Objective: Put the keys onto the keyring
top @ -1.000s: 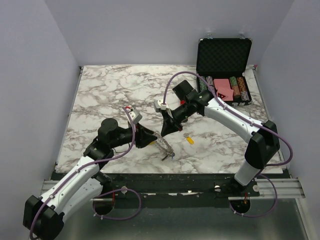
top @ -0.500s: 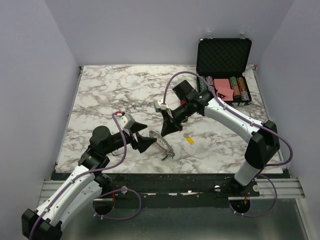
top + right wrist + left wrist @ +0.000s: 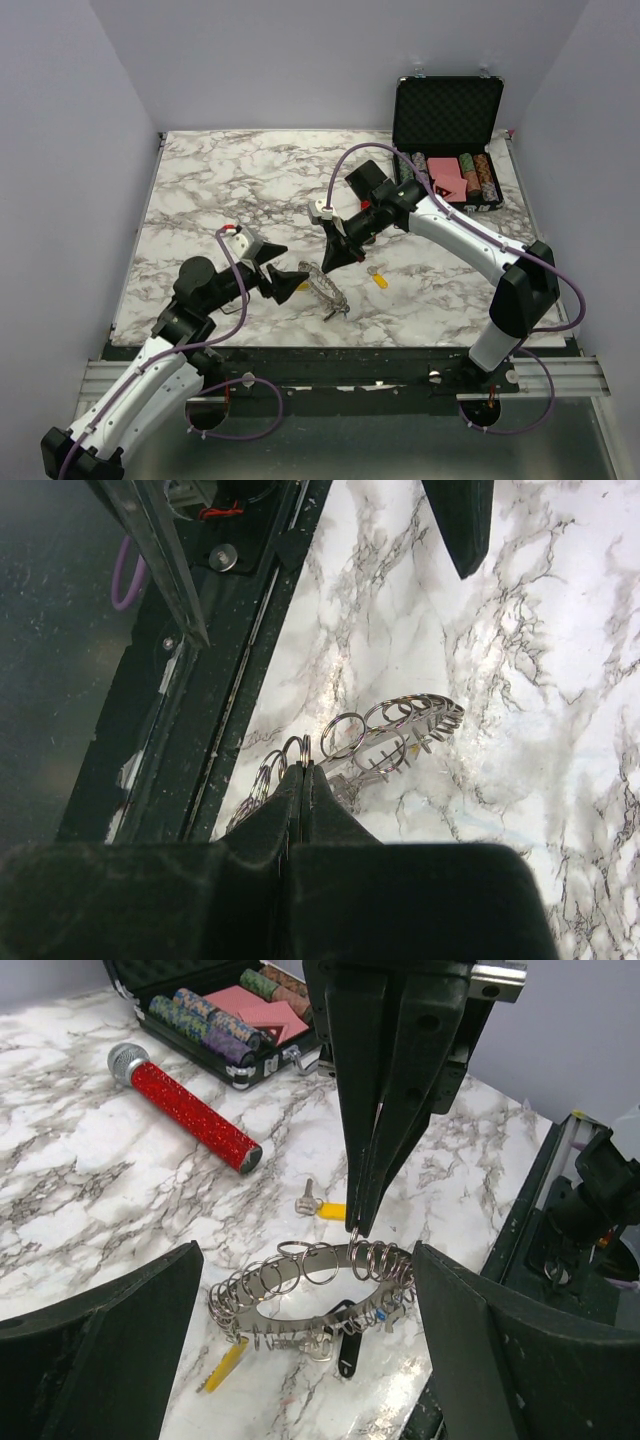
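The keyring (image 3: 325, 285) is held up above the marble desk (image 3: 220, 180) close to its near edge, between the two arms, its rim crowded with small wire loops. The left jaws stand wide open and hold nothing; in the left wrist view they sit either side of the keyring (image 3: 310, 1280), clear of it and just short of it. The right jaws are closed, pointing down from above, with their tips at the far rim of the keyring (image 3: 390, 735) among the loops, holding it up. One yellow-headed key (image 3: 378, 278) lies loose on the desk just beyond the ring, on the right arm's side. A second yellow key (image 3: 225, 1365) pokes out from under the ring's near-left edge, and a dark-headed key (image 3: 345, 1345) lies at its near side. Farther back, a red cylinder (image 3: 185, 1105) with a silver cap lies on the marble. An open black case (image 3: 447, 140) with poker chips (image 3: 475, 172) sits at the far right corner.
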Available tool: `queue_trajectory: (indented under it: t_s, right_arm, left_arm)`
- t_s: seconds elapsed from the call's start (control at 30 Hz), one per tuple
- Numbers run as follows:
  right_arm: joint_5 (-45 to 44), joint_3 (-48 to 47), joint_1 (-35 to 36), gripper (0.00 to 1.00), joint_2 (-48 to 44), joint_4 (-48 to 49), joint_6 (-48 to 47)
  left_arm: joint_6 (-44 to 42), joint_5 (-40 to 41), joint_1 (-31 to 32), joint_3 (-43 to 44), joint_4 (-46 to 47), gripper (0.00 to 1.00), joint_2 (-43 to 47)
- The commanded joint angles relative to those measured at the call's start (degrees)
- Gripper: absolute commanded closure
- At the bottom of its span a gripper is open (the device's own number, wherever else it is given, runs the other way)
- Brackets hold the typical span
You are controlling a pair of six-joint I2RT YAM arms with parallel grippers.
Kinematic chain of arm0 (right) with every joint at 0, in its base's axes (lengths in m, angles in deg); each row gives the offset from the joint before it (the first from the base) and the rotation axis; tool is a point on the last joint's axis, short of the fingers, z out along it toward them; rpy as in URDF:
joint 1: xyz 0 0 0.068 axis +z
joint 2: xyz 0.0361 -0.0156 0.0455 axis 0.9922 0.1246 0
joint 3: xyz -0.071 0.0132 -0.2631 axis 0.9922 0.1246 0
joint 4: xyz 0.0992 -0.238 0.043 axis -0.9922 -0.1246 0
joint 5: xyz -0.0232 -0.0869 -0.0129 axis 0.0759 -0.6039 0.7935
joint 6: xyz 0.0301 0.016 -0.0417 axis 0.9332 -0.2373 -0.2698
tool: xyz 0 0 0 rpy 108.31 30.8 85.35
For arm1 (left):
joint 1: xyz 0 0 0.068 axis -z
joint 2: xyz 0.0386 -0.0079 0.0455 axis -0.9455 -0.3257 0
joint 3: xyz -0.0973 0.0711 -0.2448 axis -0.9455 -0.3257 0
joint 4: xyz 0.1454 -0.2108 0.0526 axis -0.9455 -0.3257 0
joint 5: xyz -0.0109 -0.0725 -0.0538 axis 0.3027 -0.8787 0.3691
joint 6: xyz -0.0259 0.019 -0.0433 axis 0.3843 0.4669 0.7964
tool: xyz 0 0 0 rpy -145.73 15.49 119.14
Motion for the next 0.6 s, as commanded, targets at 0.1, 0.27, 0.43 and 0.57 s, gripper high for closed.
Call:
queue_trajectory:
  t_s: [0.1, 0.27, 0.43, 0.57]
  right_arm:
    - [1.2, -1.4, 0.2, 1.0, -0.4, -0.5, -0.5]
    - [1.3, -1.2, 0.2, 1.0, -0.4, -0.5, -0.6]
    - [1.3, -1.3, 0.2, 1.0, -0.5, -0.5, -0.7]
    - [1.3, -1.2, 0.1, 1.0, -0.4, -0.6, -0.8]
  left_arm:
    - [0.4, 3.8, 0.2, 0.4, -1.4, 0.02, 2.1]
    - [1.3, 4.9, 0.2, 0.4, -1.7, 0.01, 3.0]
    - [2.6, 5.1, 0.2, -0.4, -1.2, 0.01, 3.9]
    - [2.4, 4.6, 0.2, -0.4, -1.3, 0.01, 3.7]
